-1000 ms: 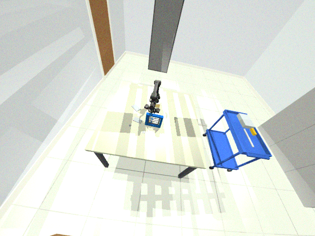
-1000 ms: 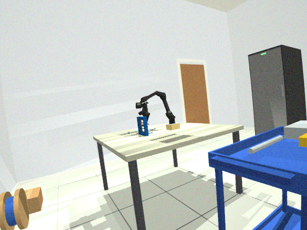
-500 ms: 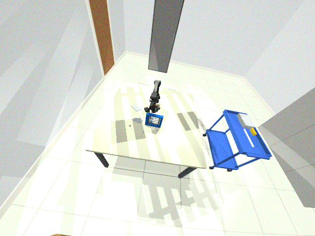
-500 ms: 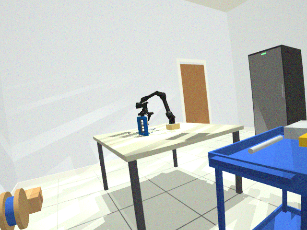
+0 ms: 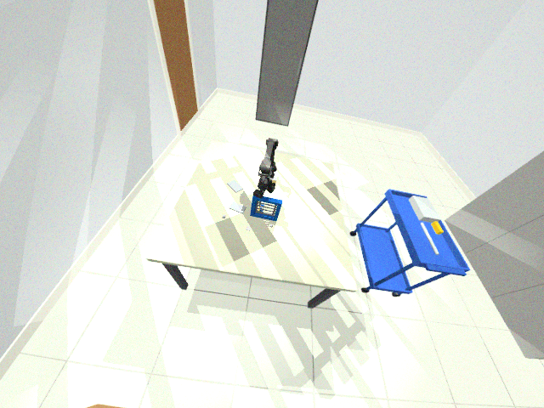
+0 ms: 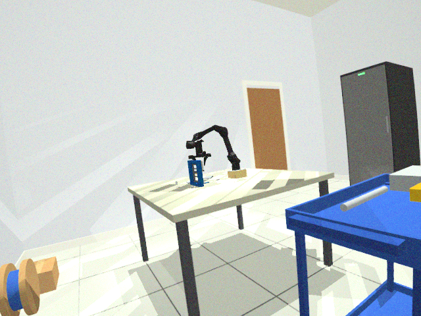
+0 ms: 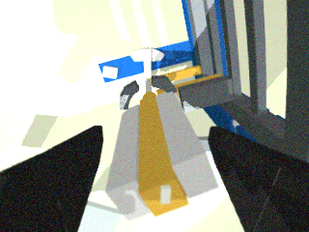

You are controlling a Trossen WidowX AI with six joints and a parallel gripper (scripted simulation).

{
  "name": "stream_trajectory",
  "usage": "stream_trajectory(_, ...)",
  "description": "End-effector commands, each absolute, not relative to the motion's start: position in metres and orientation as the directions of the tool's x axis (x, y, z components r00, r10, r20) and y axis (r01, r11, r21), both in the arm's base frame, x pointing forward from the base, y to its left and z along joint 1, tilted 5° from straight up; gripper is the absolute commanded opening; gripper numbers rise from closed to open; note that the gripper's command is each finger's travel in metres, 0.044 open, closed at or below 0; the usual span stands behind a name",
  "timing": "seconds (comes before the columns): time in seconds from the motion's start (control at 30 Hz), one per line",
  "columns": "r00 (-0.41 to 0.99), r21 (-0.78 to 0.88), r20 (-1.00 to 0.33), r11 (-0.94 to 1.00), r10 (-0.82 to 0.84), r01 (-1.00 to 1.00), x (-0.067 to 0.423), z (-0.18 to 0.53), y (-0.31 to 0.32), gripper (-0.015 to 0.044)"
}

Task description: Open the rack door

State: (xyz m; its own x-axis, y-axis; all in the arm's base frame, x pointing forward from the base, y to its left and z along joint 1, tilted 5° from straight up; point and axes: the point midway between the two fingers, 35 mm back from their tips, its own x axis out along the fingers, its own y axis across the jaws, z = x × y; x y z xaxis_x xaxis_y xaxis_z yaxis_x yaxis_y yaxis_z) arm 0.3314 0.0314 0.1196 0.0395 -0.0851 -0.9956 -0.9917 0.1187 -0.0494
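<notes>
The door handle (image 7: 154,184), light grey with an orange strip, stands between the two black fingers of my gripper (image 7: 156,133) (image 6: 198,159) (image 5: 263,193) in the wrist view. Pale gaps show between the handle and both fingers, so the gripper is part open and not squeezing it. The gripper points down at the top of the blue rack frame (image 5: 279,209) (image 6: 199,176), near its left corner in the top view. Dark grey bars and a grey block (image 7: 208,92) by the handle stand close to the right finger. The door's angle cannot be told.
Pale flat sheets (image 5: 235,186) (image 5: 237,207) and a small grey item (image 5: 223,217) lie on the table (image 5: 307,263) left of the rack. A wooden block (image 6: 237,174) sits at the arm's base. A blue trolley (image 5: 404,211) stands beside the table.
</notes>
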Motion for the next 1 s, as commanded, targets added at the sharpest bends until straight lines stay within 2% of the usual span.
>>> stream_trajectory(0.0,0.037,-0.031,-0.996,-0.064,-0.081,-0.997,0.3309,0.1191,0.0321,0.0295)
stream_trajectory(0.2,0.036,-0.008,-0.996,-0.321,-0.081,-0.947,0.3308,0.119,0.0322,0.0295)
stream_trajectory(0.4,0.036,-0.007,-0.996,-0.329,-0.081,-0.944,0.3308,0.119,0.0322,0.0295)
stream_trajectory(0.97,0.036,-0.007,-0.996,-0.329,-0.081,-0.944,0.3308,0.119,0.0322,0.0182)
